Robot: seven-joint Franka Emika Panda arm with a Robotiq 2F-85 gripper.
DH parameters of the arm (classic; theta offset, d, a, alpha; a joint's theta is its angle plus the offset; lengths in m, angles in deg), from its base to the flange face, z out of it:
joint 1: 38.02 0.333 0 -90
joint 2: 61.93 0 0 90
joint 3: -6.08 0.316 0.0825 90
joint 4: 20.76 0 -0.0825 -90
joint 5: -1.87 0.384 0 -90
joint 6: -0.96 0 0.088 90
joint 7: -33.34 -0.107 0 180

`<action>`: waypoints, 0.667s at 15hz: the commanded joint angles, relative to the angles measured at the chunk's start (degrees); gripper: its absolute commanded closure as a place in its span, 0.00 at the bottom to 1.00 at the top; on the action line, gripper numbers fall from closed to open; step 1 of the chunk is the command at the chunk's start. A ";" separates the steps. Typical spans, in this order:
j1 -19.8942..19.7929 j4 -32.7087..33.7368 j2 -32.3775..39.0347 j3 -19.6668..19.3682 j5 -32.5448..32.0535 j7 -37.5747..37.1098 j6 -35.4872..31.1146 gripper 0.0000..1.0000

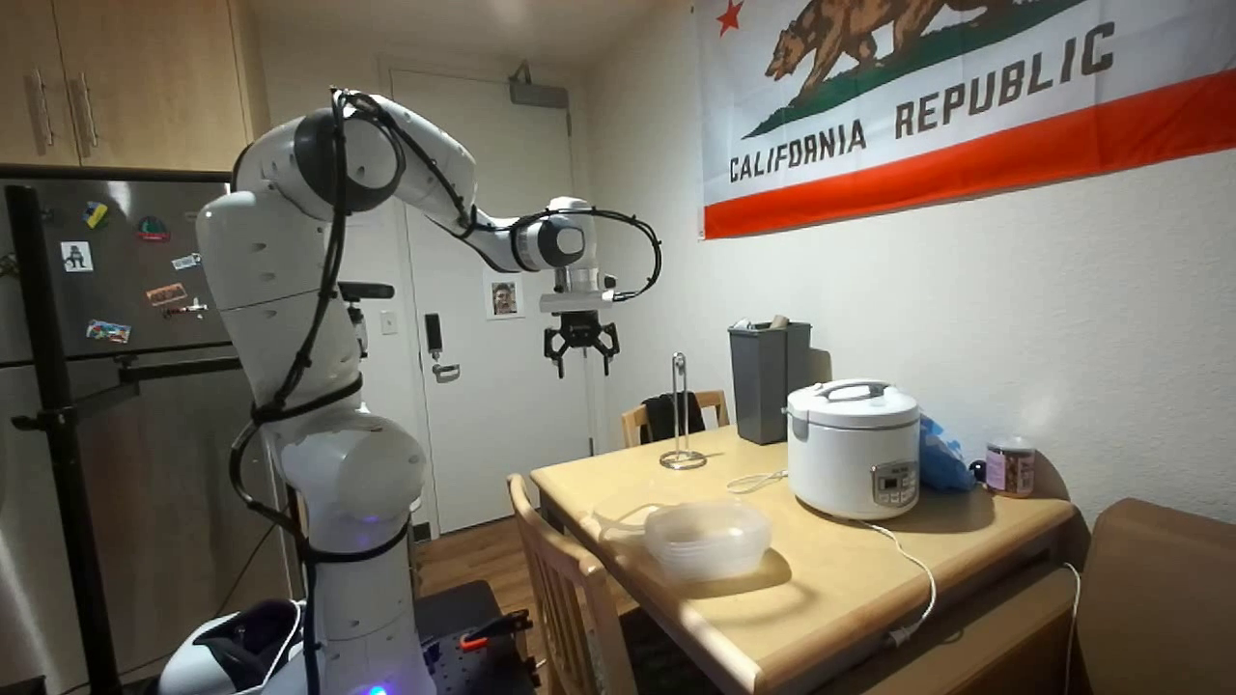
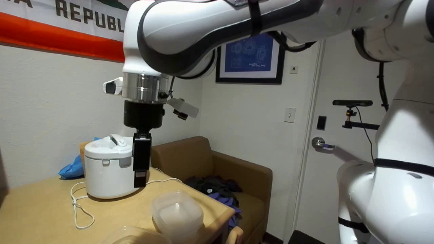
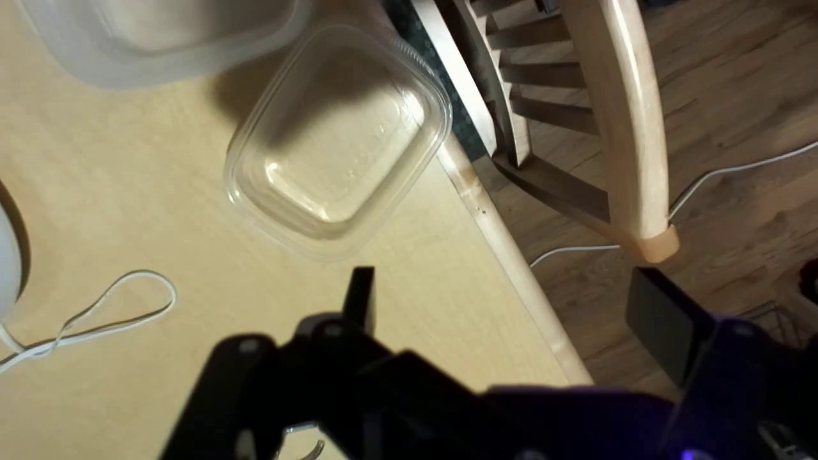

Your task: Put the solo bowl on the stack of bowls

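The solo bowl (image 3: 339, 137) is clear, shallow and squarish. It sits upright on the table near its edge in the wrist view. It shows faintly behind the stack in an exterior view (image 1: 618, 524) and is cut off at the bottom of an exterior view (image 2: 137, 236). The stack of bowls (image 1: 710, 542) is frosted plastic on the same table, beside the solo bowl. The stack also shows in an exterior view (image 2: 177, 215) and at the top left of the wrist view (image 3: 172, 61). My gripper (image 1: 583, 369) is open and empty, high above the table; its spread fingers show in the wrist view (image 3: 501, 287).
A white rice cooker (image 1: 853, 454) with a loose cord (image 3: 121, 326) stands on the table (image 1: 821, 598). A metal paper towel holder (image 1: 682, 415) and a grey bin (image 1: 761, 381) stand towards the far end. A wooden chair (image 1: 565, 569) stands against the table's edge.
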 commanded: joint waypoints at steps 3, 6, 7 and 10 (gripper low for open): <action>-2.95 3.55 5.14 2.87 -10.32 -9.73 7.93 0.00; -3.39 4.16 6.89 3.60 -13.30 -15.74 10.71 0.00; -3.34 4.39 7.45 3.73 -13.38 -16.57 11.23 0.00; -3.18 2.89 6.70 3.71 -12.20 -14.18 8.66 0.00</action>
